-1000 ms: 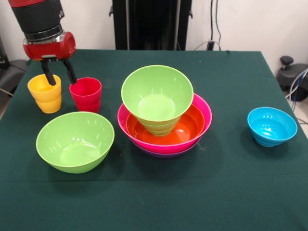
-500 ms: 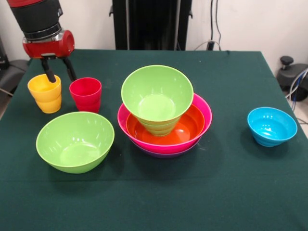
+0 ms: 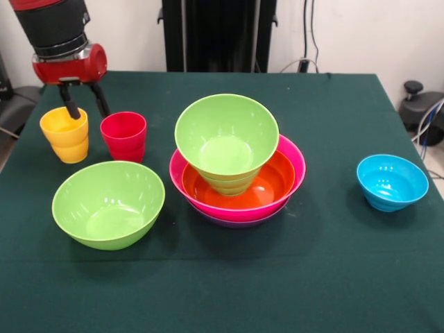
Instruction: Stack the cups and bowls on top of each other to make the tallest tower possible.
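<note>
Nearest me, left of centre, I have a large lime green bowl [image 3: 108,204] sitting alone on the dark green table [image 3: 277,291]. Just right of it and a little farther back is the tower [image 3: 236,166] as it stands: a purple bowl [image 3: 232,223] showing only as a sliver at the bottom, a hot pink bowl [image 3: 295,170] in it, an orange bowl [image 3: 274,184] inside that, and a second large lime green bowl [image 3: 227,135] perched on top, apparently resting on a smaller lime green piece beneath it. Well off to the right sits the small sky blue bowl [image 3: 392,182], apart from everything.

Farther back on the left are the red cup [image 3: 123,136] and, left of it, the yellow cup [image 3: 64,134], both upright and close together. My gripper [image 3: 84,103] hangs above the far rims of these two, fingers spread and holding nothing, one finger over the yellow cup's mouth.

I judge I'm at the pick of a cup. Next I need to settle on one cup, straddle its wall without nudging its neighbour, and squeeze.
</note>
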Controlling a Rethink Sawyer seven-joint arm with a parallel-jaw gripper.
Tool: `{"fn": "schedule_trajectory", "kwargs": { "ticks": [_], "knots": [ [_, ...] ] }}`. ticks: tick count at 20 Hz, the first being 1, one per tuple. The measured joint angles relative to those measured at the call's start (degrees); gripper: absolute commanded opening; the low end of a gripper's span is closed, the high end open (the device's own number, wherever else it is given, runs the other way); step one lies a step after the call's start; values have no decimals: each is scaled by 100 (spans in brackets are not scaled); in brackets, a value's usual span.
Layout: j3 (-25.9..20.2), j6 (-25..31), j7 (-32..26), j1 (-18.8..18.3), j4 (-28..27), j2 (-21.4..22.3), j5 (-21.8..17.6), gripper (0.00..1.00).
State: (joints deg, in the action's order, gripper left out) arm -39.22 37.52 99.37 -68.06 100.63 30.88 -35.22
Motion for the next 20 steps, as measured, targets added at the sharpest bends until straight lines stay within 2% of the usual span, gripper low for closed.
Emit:
{"fn": "schedule_trajectory", "kwargs": {
  "ticks": [9,20],
  "knots": [
    [-15,0,-2,-263,-95,-221,-20,100],
    [-42,0,-2,-412,-247,-499,-372,100]
  ]
}}
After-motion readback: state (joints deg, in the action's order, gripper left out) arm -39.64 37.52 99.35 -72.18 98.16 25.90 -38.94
